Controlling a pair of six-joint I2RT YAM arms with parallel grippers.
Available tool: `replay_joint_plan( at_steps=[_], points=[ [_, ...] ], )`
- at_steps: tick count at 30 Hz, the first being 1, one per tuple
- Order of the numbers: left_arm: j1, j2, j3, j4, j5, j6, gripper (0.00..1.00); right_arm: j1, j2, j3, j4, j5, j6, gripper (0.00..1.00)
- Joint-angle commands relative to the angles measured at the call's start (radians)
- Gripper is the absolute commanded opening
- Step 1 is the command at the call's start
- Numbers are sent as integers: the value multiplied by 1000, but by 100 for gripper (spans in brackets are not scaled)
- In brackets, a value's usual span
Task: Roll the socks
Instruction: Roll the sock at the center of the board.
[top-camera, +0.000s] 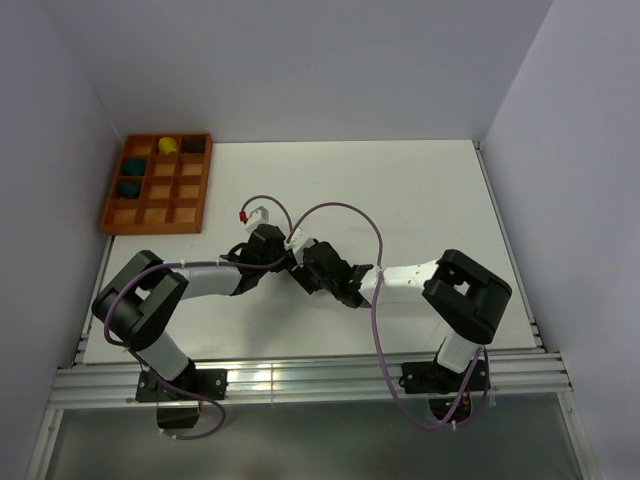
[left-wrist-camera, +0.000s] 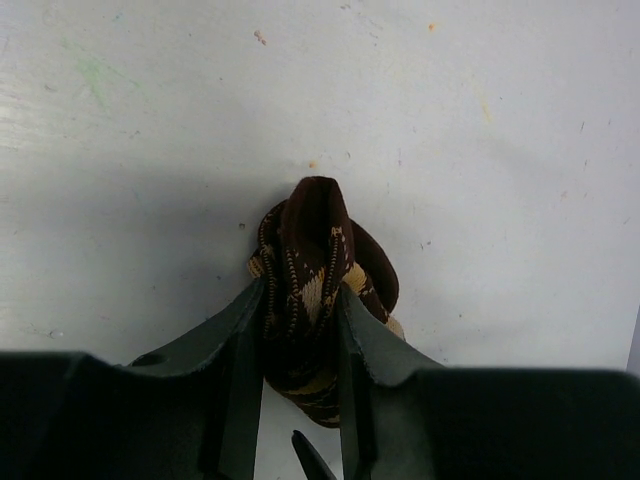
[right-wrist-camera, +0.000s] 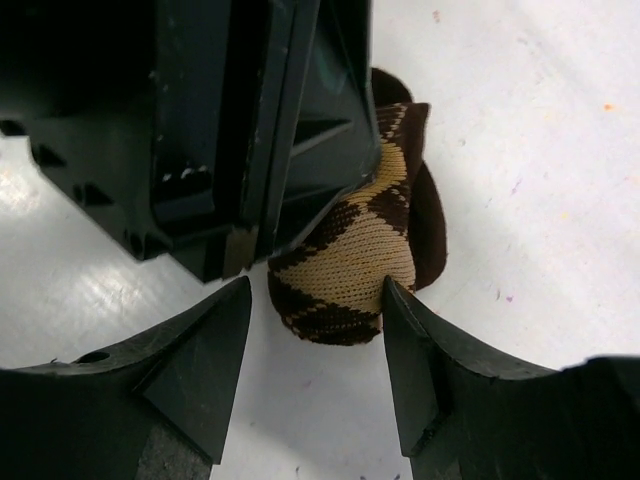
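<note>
Left wrist view gives the closest look: the sock bundle (left-wrist-camera: 318, 262), dark brown with a tan diamond pattern, sits bunched into a lumpy roll on the white table (left-wrist-camera: 480, 130), and the left gripper (left-wrist-camera: 300, 300) has it. Both dark fingers press into the fabric from either side, pinching the roll at its near half while a rounded brown end pokes out beyond the fingertips. Over on the right wrist camera, the same sock bundle (right-wrist-camera: 350, 265) shows its tan-and-brown argyle face, hanging below the black body of the left gripper (right-wrist-camera: 250, 130). The right gripper (right-wrist-camera: 315, 300) has its jaws spread wide here, the bundle's lower end sitting in the gap between them; the right-hand finger (right-wrist-camera: 410, 350) is right up against the fabric, though actual contact cannot be told, and the other finger (right-wrist-camera: 215, 340) stands apart from it. From the top external camera, the two grippers meet nose to nose near the middle of the table (top-camera: 420, 190), left gripper (top-camera: 275, 250) and right gripper (top-camera: 325, 270), and the socks are hidden between them. Off at the far left corner lies an orange compartment tray (top-camera: 152, 227), holding a yellow roll (top-camera: 168, 145) and a dark roll (top-camera: 193, 145) in its back row, plus two teal rolls (top-camera: 135, 166) in the left column.
</note>
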Motion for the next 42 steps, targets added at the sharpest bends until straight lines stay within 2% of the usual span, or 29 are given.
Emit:
replay_joint_plan(
  at_steps=[1, 2, 5, 6, 9, 13, 14, 17, 20, 27, 32, 36, 42],
  points=[
    [-4, 19, 15, -54, 10, 30, 21, 23, 62, 45, -5, 90, -30, 61],
    [-2, 17, 14, -50, 11, 28, 21, 26, 70, 48, -8, 98, -30, 60],
    [-2, 7, 8, -44, 18, 27, 24, 29, 85, 44, -11, 96, -19, 39],
    [-4, 4, 8, -43, 18, 27, 25, 29, 85, 41, -17, 90, -8, 24],
    [-2, -13, 3, -40, 19, 25, 29, 28, 84, 39, -30, 78, -1, 0],
    [-4, -52, -5, -44, 1, 27, 43, -1, 64, 24, -42, -8, 38, 0],
    [-2, -71, -8, -46, -4, 27, 55, -10, 53, 22, -47, -31, 44, 0],
    [8, -113, -28, -32, 1, 19, 73, -64, 41, 45, -96, -147, 68, 0],
    [24, -151, -46, -29, -2, 13, 81, -122, 44, 85, -163, -265, 78, 0],
    [59, -280, -119, -15, -44, -19, 85, -253, 111, 195, -306, -531, 196, 0],
    [70, -363, -207, 72, -48, -24, 86, -309, 171, 237, -330, -707, 271, 0],
    [70, -359, -245, 124, -21, -34, 86, -333, 199, 257, -327, -768, 335, 0],
    [68, -257, -245, 193, 22, -64, 84, -371, 236, 252, -280, -861, 415, 0]
  ],
)
